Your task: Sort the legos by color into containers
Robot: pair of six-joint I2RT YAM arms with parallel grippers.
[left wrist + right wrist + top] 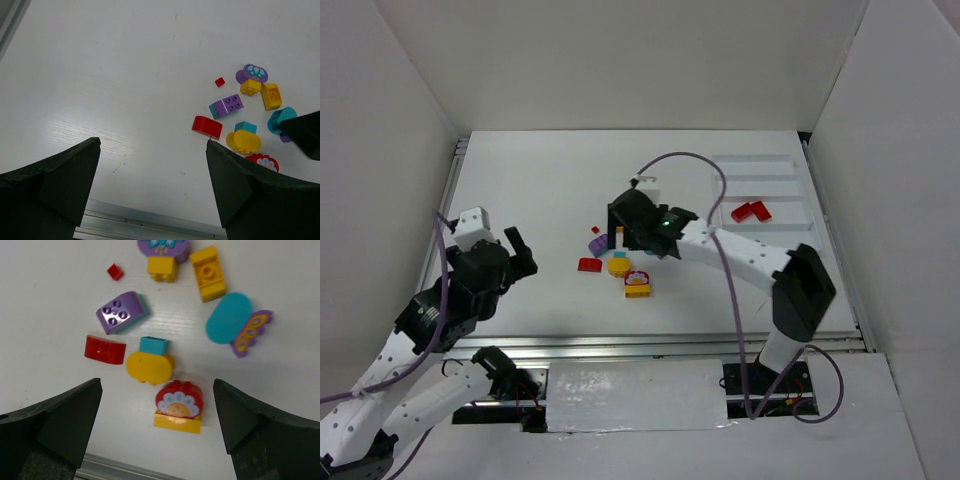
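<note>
The legos lie in a loose pile at mid-table: a red brick (104, 349), a purple brick (121, 312), a yellow rounded one (147, 367), a small teal one (154, 345), a red flower dome on a yellow base (179, 407), a teal oval (228, 317) and a yellow brick (207, 272). My right gripper (156, 390) hangs open and empty above the pile (620, 262), with the flower dome between its fingers' line. My left gripper (153, 145) is open and empty, left of the pile and near the red brick (206, 126). The white tray (760, 180) stands at the back right. Two red bricks (750, 211) lie in one of its compartments.
White walls enclose the table on three sides. An aluminium rail (650, 345) runs along the near edge. The right arm's purple cable (720, 210) loops over the table between the pile and the tray. The right gripper's finger (302, 130) shows at the left wrist view's right edge.
</note>
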